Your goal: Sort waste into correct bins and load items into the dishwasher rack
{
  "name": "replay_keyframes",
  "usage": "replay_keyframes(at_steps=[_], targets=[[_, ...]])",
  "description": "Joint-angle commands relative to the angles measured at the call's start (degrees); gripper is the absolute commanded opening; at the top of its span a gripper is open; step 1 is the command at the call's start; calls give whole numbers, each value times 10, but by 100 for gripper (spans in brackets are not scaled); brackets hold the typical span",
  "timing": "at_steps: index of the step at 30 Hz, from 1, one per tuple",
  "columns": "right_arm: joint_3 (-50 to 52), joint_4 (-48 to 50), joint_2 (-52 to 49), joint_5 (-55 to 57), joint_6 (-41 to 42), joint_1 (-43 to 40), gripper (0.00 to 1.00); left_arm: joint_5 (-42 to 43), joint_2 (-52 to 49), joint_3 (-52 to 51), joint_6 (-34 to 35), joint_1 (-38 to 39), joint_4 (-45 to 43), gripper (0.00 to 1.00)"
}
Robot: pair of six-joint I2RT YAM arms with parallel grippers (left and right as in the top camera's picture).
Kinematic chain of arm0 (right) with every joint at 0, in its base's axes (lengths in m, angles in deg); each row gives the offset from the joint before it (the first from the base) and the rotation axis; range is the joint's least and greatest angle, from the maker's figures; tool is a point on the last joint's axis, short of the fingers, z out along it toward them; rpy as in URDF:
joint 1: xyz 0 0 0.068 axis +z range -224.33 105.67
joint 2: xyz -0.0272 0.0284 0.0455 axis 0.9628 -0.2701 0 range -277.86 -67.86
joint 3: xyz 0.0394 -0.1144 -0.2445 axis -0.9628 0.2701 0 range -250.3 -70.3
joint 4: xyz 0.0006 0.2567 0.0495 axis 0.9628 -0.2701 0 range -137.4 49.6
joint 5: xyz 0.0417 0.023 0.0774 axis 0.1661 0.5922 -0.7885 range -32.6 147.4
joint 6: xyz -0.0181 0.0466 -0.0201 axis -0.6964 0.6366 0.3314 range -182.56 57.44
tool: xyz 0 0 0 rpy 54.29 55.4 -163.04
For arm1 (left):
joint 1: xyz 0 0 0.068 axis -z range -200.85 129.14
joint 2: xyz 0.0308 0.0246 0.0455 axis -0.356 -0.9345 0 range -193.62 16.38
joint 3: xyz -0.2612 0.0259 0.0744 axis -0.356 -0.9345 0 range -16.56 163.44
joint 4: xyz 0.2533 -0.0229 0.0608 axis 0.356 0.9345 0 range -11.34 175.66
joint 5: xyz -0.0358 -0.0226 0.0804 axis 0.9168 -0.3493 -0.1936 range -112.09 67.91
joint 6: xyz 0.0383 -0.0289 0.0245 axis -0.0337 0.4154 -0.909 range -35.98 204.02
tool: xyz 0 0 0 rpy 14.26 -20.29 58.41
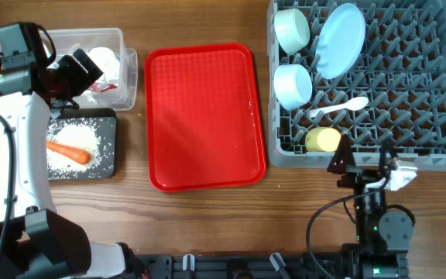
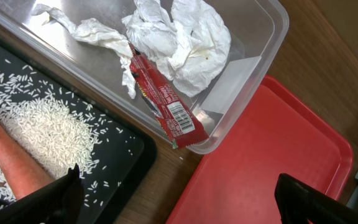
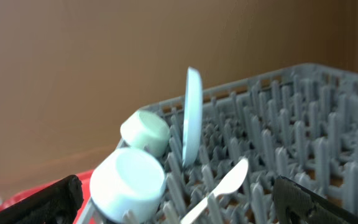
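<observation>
1. Left hand [image 2: 179, 180] is hovering over the corner of the clear tub [image 2: 272, 25], its fingers spread wide and gripping nothing. Right hand [image 3: 176, 186] is waiting at the front edge of the dishwasher rack [image 1: 409, 93], also spread wide and holding nothing.
2. Waste is looking sorted. The red snack wrapper [image 2: 163, 99] and crumpled white paper [image 2: 185, 37] are lying inside the clear tub. The rice [image 2: 48, 130] and carrot [image 2: 11, 155] are resting on the black tray [image 2: 123, 155] just beside it.
3. Dishes are sitting in the rack: the plate [image 1: 339, 39], two bowls [image 1: 291, 29] [image 1: 293, 84], the spoon [image 1: 337, 109] and the yellow cup [image 1: 323, 139].
4. Nothing of the task is showing on the red serving tray [image 1: 204, 116] or on the bare desk [image 1: 207, 232], so the job is appearing nearly or fully finished. No small brown food lump is showing anywhere, so its place cannot be told.
5. The wrapper is running diagonally, its barcode end pointing at the tub corner nearest the red tray. The carrot is lying lengthwise left to right in the overhead view, slightly slanted. The spoon is lying across the pegs, also roughly left to right. The plate is standing on edge between pegs. The cup is lying on its side at the rack's front wall
</observation>
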Motion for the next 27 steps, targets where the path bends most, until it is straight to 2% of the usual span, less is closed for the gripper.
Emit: replay_keyframes(at_steps=[1, 18, 22, 24, 26, 27], targets=[[12, -9, 9, -21, -10, 13, 100, -4, -3, 5, 1, -4, -1, 100], [12, -24, 8, -31, -5, 13, 100, -5, -3, 5, -1, -4, -1, 100], [12, -24, 8, -31, -5, 13, 100, -27, 9, 5, -7, -1, 16, 100], [12, -24, 8, -31, -5, 13, 100, -28, 34, 5, -7, 10, 19, 100], [12, -24, 8, -31, -5, 13, 100, -50, 106, -7, -26, 42, 38, 100], [12, -24, 8, -31, -5, 13, 100, -51, 149, -39, -44, 58, -7, 100]])
